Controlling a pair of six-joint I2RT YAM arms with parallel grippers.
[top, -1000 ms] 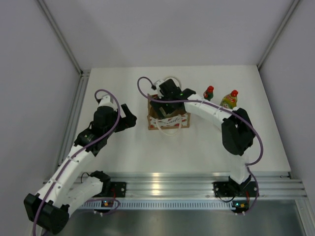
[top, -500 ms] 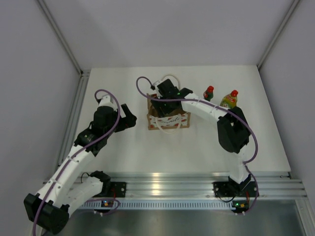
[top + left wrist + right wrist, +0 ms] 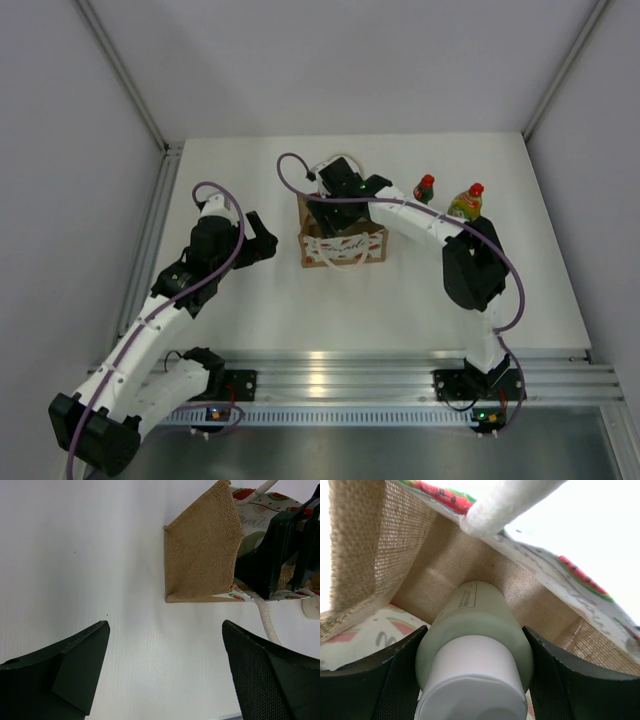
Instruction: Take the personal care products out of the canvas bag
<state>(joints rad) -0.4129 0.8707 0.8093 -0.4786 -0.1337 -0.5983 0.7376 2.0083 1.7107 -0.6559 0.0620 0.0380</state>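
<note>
The right tool (image 3: 476, 682), wide open a second ago, has now closed onto the pale white-capped bottle (image 3: 481, 625) standing inside the canvas bag (image 3: 343, 246) at the far middle of the surface (image 3: 420, 295), and letting go appears next; the left tool (image 3: 165, 672) gapes empty.

tan bag (image 3: 445, 555) with red-green watermelon print; pale green bottle (image 3: 480, 615)
</note>
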